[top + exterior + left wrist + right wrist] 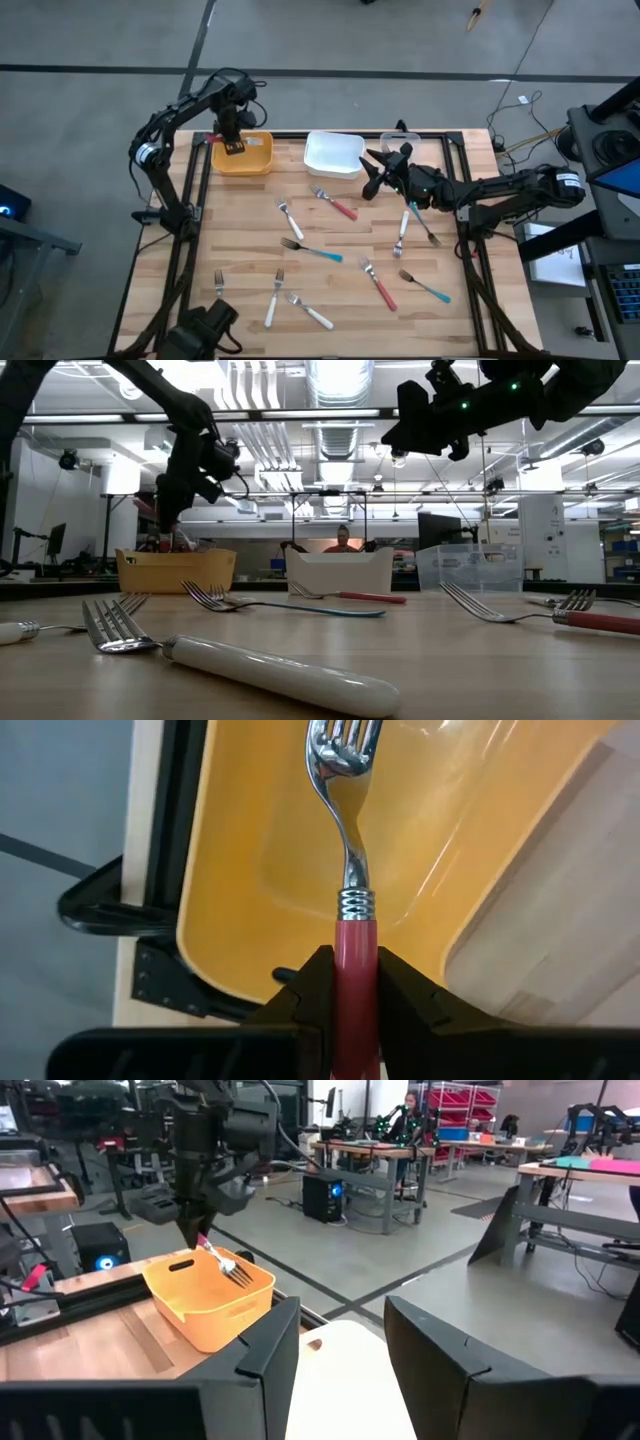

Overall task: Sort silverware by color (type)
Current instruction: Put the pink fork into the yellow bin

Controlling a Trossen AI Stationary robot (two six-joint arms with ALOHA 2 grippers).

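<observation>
High view: left gripper hangs over the orange bin; other forks lie scattered on the table.
Left wrist: fingers clamp the red-handled fork, tines over the bin.
Right wrist: right gripper part-open, empty, above the white bin.
</observation>
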